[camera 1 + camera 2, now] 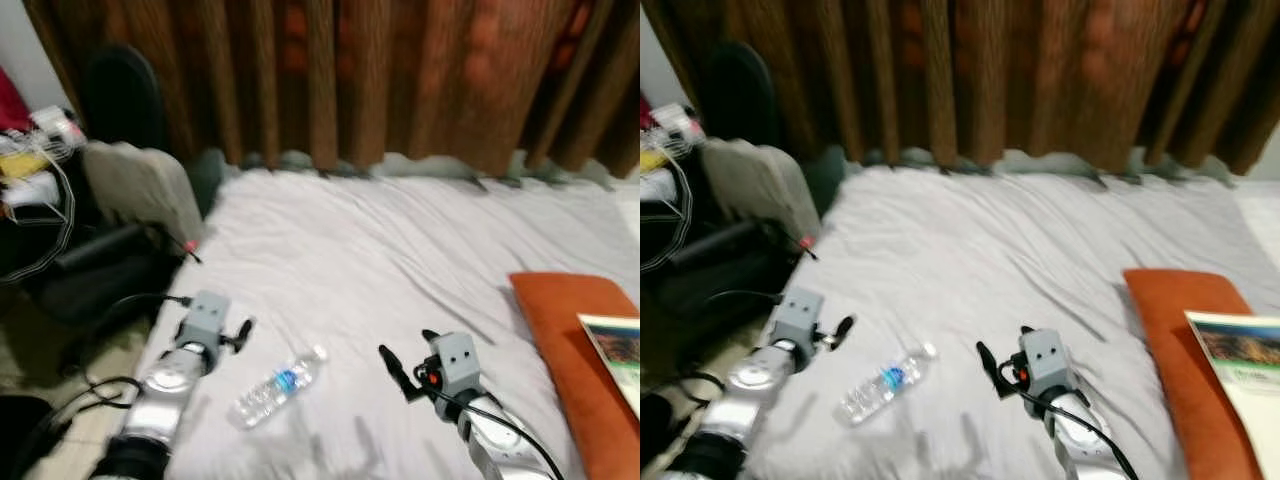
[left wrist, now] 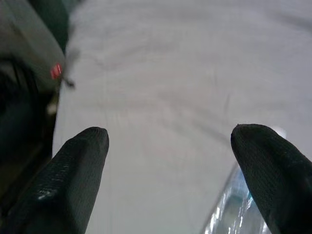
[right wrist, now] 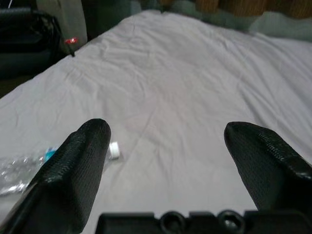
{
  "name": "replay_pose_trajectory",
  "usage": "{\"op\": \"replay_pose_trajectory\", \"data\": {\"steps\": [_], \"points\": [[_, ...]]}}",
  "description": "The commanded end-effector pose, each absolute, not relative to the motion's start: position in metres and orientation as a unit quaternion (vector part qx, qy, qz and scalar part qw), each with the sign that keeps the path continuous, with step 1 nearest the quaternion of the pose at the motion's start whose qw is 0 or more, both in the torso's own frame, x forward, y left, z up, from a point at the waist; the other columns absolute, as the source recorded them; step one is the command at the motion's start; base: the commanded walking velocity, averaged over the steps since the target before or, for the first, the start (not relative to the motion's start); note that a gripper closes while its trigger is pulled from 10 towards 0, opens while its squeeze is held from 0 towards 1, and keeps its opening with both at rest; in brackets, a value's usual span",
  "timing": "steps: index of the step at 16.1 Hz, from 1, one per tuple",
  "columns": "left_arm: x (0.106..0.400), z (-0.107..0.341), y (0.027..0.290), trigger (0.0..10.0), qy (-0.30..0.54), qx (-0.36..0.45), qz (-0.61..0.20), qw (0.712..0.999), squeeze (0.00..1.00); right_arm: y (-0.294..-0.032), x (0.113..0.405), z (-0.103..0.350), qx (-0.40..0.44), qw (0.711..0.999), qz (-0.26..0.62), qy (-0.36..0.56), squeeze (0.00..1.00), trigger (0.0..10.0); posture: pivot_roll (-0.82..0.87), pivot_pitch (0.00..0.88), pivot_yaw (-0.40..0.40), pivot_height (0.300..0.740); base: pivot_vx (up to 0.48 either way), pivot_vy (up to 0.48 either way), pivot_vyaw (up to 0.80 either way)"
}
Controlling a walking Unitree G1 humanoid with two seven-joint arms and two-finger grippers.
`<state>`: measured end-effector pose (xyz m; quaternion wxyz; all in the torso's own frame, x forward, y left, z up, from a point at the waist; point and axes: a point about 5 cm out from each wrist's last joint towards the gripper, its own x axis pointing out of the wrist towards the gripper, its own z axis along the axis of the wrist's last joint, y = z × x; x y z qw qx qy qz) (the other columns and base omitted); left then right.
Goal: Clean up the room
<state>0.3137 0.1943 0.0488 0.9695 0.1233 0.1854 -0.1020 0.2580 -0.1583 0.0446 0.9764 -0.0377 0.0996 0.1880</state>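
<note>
A clear plastic water bottle (image 1: 278, 385) with a blue label and white cap lies on its side on the grey bed sheet (image 1: 380, 250), near the bed's front left. My left gripper (image 1: 240, 333) hovers open just left of the bottle, which shows beside one fingertip in the left wrist view (image 2: 234, 209). My right gripper (image 1: 405, 345) is open over the sheet to the bottle's right. In the right wrist view the bottle (image 3: 19, 168) lies partly behind the left black finger (image 3: 78, 165), its cap showing on the finger's right.
An orange pillow (image 1: 575, 340) with a printed booklet (image 1: 615, 350) on it lies at the bed's right. Brown curtains (image 1: 400, 70) hang behind the bed. Left of the bed stand a black chair (image 1: 120, 100), a grey cushion (image 1: 140, 185), cluttered items and cables (image 1: 40, 200).
</note>
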Motion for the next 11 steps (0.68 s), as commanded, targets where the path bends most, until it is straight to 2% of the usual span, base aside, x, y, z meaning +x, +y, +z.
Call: {"op": "replay_pose_trajectory", "data": {"steps": [1, 3, 6, 9, 11], "points": [[0.314, 0.042, 0.201, 10.0, 0.212, 0.127, -0.111, 0.962, 0.00, -0.145, 0.247, 0.042, -0.040, 0.967, 0.229, 0.107, 0.00, 10.0, -0.07, 0.218, 0.022, 0.740, 0.000, 0.000, 0.00], [0.331, 0.050, 0.195, 10.0, 0.211, 0.122, -0.135, 0.960, 0.00, -0.137, 0.237, 0.037, -0.052, 0.960, 0.250, 0.116, 0.00, 10.0, -0.10, 0.368, 0.022, 0.740, 0.000, 0.000, 0.00], [0.352, 0.076, 0.186, 10.0, 0.159, 0.130, -0.159, 0.966, 0.00, -0.133, 0.229, 0.050, -0.064, 0.960, 0.252, 0.100, 0.00, 10.0, -0.16, 0.540, 0.025, 0.740, 0.000, 0.000, 0.00], [0.358, 0.083, 0.180, 10.0, 0.138, 0.192, -0.181, 0.955, 0.00, -0.133, 0.205, 0.067, -0.056, 0.966, 0.236, 0.092, 0.00, 10.0, -0.21, 0.625, 0.005, 0.740, 0.000, 0.000, 0.00], [0.358, 0.083, 0.179, 10.0, 0.138, 0.184, -0.184, 0.956, 0.00, -0.131, 0.191, 0.068, -0.052, 0.965, 0.238, 0.097, 0.00, 10.0, -0.22, 0.638, -0.002, 0.740, 0.000, 0.000, 0.00]]}}
